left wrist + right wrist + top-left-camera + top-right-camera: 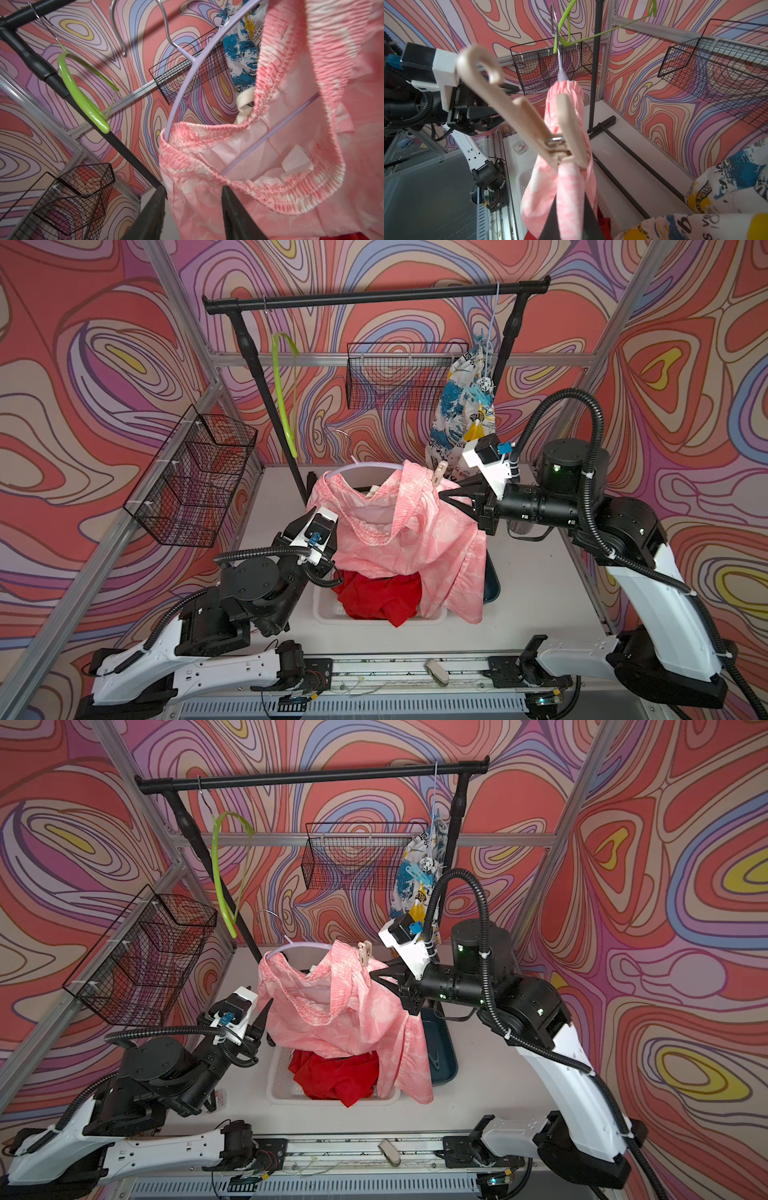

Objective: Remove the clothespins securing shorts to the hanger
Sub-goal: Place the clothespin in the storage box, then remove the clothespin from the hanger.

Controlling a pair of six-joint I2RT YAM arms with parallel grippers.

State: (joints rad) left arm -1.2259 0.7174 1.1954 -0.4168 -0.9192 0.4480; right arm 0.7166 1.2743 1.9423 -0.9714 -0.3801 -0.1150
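Observation:
The pink shorts (395,531) hang over a lilac hanger (365,466) above the white basket (328,610). A beige clothespin (439,477) clips the waistband to the hanger's right end; it shows close up in the right wrist view (542,124). Just below that clothespin, my right gripper (444,497) is shut on a fold of the pink cloth (571,187). My left gripper (193,191) stands open at the shorts' left edge, with pink cloth just beyond its fingertips. Red shorts (378,597) lie in the basket. Printed shorts (461,406) hang from the black rail (374,296) with a light blue clothespin (478,397) on them.
An empty green hanger (286,398) hangs on the rail's left end. Wire baskets are fixed at the left (195,477) and on the back wall (399,377). A dark blue bin (492,585) stands right of the basket. A pale peg-like thing (436,672) lies on the front rail.

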